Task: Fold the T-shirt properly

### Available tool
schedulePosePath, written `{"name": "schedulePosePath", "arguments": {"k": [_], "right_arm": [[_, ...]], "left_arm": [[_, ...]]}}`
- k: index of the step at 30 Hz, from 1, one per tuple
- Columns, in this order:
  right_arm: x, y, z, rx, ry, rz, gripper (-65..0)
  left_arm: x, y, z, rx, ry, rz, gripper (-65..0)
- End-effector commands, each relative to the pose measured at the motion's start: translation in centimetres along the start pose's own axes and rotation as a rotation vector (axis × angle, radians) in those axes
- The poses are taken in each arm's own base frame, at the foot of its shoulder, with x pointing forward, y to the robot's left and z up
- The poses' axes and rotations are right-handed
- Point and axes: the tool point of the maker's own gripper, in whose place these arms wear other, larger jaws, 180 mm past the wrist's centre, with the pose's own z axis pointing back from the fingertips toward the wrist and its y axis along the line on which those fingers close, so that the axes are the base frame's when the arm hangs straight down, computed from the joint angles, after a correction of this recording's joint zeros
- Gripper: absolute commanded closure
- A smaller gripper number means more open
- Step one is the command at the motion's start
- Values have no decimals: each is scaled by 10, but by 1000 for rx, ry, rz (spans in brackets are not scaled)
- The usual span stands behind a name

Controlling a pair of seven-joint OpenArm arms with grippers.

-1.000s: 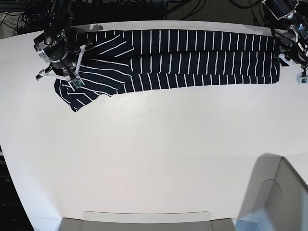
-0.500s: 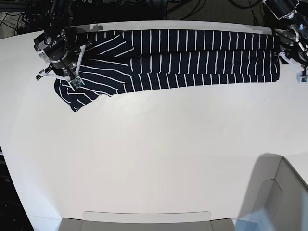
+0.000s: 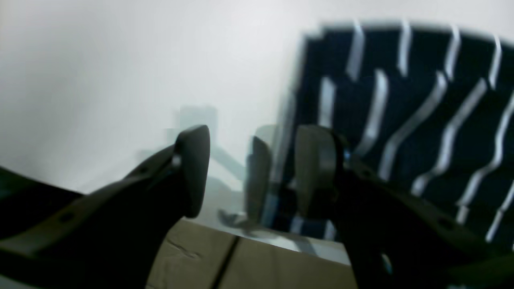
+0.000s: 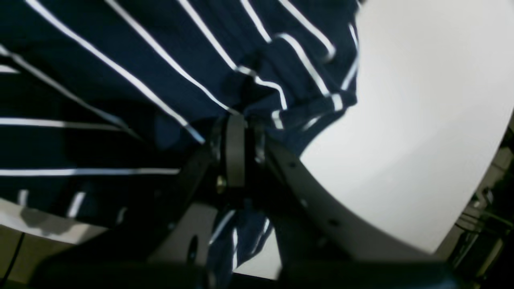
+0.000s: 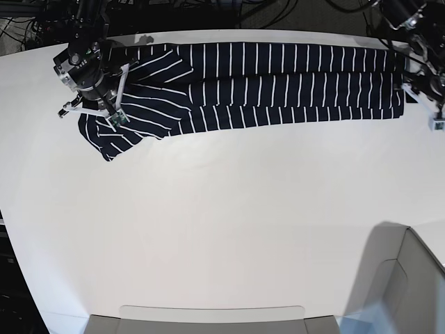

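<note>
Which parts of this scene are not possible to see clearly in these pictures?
- Left wrist view: motion blur smears the T-shirt edge beside the open left hand.
- Right wrist view: the right hand covers the pinched cloth.
- Base view: the left hand is tiny, near the edge.

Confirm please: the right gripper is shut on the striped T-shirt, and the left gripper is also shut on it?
Not quite. The right gripper is shut on the T-shirt, but the left gripper is open beside the shirt's edge, holding nothing, as the left wrist view shows.

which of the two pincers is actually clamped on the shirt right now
The right pincer, at the base view's left: its jaws are shut on a bunched fold of the T-shirt. The left pincer stands open beside the shirt's other end.
</note>
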Motion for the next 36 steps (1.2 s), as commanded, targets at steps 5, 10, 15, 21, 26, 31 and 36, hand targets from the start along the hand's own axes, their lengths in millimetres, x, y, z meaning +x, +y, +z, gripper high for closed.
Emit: {"name": "schedulePosePath", "arguments": {"k": [5,10,15,21,26,31,36], "right_arm": [[6,-5,4,-15,-22,17,0],[7,-6,4,-18,-24,18,0],[6,-6,4,-20,-22,20,0],[10,-4,3,-13,-28,59,0],[13,0,3,-4,-32,80,0],[13,0,3,-3,-31,81,0],[13,-1,3,-5,-29,79,0]], "left_arm": [[1,10,-2,7,7,16,-345],[-12,7,-14,-24,57,34,-345],[-42,-4,-38,-94,158,78,-345],[-84,-36,-83,-233,282,106,-347],[-90,-73,-118,-359,340,144,-345],[-77,-93,-130,-403,372,76,-336],[-79,-115,-132,-413,421,-80,-289]]}}
